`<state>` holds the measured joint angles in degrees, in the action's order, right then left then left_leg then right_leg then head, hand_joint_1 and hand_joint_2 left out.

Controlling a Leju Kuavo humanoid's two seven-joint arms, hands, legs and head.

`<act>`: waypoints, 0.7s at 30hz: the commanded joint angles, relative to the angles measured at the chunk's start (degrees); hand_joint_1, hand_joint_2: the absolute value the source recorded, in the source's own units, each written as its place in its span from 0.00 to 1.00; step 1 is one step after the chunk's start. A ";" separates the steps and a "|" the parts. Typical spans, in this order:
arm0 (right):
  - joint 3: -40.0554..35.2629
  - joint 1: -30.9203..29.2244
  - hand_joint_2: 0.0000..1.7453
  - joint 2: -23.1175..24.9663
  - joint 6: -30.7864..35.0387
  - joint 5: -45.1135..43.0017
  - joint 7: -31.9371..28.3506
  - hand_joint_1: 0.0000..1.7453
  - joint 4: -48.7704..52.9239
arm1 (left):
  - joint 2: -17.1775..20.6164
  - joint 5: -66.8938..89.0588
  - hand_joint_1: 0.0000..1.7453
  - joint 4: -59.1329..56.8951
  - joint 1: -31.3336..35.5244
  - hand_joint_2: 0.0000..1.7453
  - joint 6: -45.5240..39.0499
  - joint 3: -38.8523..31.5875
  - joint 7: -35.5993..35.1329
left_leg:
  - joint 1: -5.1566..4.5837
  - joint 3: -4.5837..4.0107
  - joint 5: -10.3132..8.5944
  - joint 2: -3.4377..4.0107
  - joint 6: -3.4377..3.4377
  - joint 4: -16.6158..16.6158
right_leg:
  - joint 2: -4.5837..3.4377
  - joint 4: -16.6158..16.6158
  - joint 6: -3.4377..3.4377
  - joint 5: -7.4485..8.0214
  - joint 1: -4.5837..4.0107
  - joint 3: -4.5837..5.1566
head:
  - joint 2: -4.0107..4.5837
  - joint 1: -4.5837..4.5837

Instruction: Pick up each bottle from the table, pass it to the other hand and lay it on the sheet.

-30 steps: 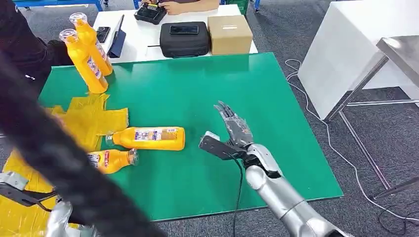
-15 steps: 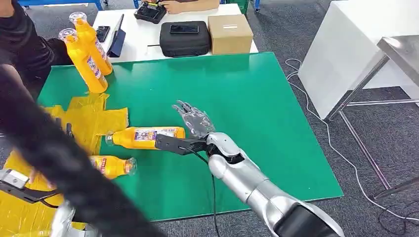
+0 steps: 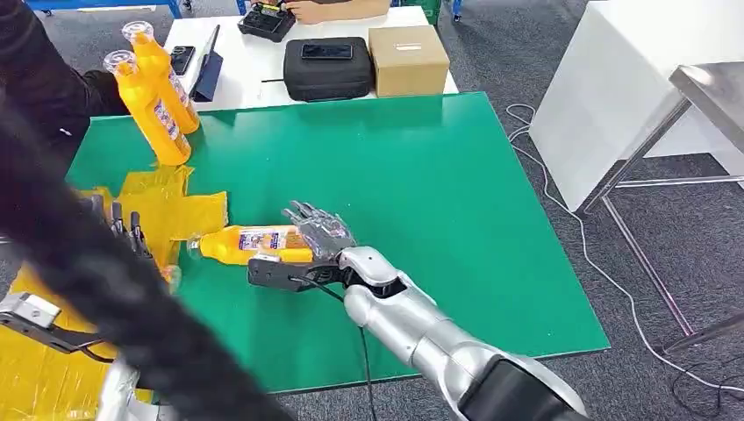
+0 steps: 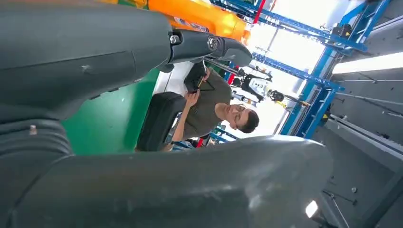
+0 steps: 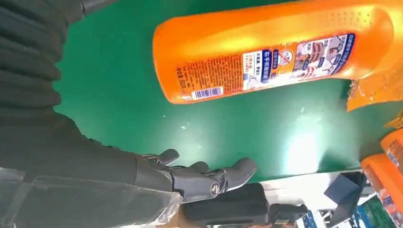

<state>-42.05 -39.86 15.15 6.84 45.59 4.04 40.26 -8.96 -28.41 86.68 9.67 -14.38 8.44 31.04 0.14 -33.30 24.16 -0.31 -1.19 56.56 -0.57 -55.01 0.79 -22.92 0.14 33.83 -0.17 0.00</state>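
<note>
A blurred dark band [image 3: 96, 289] crossed the head view's left side, hiding part of the yellow sheet [image 3: 171, 210] and all but the fingertips of the left hand [image 3: 118, 224]. The right hand [image 3: 307, 250] covered the base end of the lying bottle [image 3: 250, 244]. Label print there was too small to read.

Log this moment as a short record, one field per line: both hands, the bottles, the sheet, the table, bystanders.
right hand: right hand open, fingers spread over the lying bottle, thumb on its near side; grip not closed
left hand: left hand raised over the yellow sheet, partly hidden; an orange bottle at its fingers in the wrist view, hold unclear
standing bottles: two upright bottles at the far left of the green table
bystanders: a person at the left edge; another's hands on a controller at the white table
</note>
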 commanded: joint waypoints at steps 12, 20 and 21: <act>-3.86 -7.55 1.00 3.73 -2.25 3.41 4.15 0.00 -17.53 | -1.21 -0.85 0.00 -2.28 3.92 0.00 0.17 2.94 -1.21 | 0.00 0.10 0.04 -0.08 0.05 -0.01 | 0.11 0.00 0.00 -0.07 -0.01 -0.12 | 0.00 -0.02; -5.05 -12.16 1.00 3.85 -4.69 8.60 10.22 0.00 -24.01 | -0.96 -2.19 0.00 -2.97 5.93 0.00 0.70 4.36 -0.95 | -0.02 0.06 0.02 -0.10 0.05 0.00 | 0.15 -0.02 0.01 -0.06 0.02 -0.08 | -0.02 0.00; -5.16 -12.21 1.00 3.79 -4.89 8.87 10.36 0.00 -24.22 | -0.96 -2.33 0.00 -3.01 6.05 0.00 0.70 4.53 -0.90 | 0.00 0.12 0.07 -0.14 0.07 0.05 | 0.21 -0.05 0.01 -0.11 -0.01 -0.16 | 0.00 0.00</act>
<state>-44.20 -45.39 18.90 4.72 52.52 11.97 26.87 -10.45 -29.50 86.68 11.91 -13.99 10.64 30.10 0.14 -33.30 24.16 -0.32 -1.19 56.58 -0.57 -55.01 0.80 -22.91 0.15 33.84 -0.17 0.00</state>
